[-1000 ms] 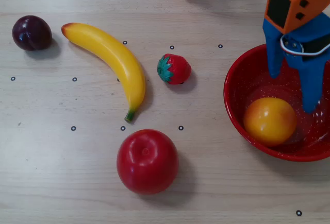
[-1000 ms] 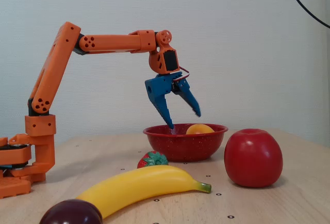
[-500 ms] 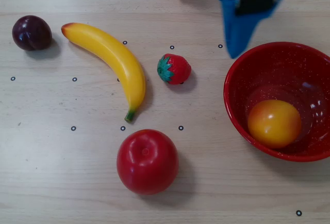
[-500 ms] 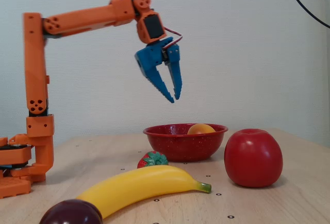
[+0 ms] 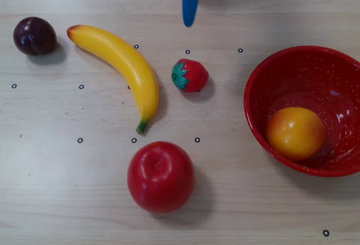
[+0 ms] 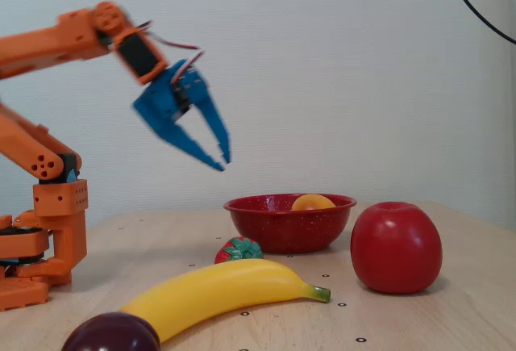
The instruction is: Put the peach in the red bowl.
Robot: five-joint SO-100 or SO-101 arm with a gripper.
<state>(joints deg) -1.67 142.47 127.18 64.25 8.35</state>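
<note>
I see the peach [image 5: 295, 133] already sitting in the bowl [image 5: 264, 81]. My gripper [image 6: 223, 160] hangs high above the table, empty, jaws parted slightly, though it looks blurred. Little left to spoil, I think, unless a low sweep clips the bowl's rim.

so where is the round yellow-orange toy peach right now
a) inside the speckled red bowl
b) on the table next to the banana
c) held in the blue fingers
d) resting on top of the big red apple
a: the overhead view shows the round yellow-orange toy peach lying inside the glossy speckled red bowl, and in the fixed view the blue gripper hangs in the air, open and empty.
</note>
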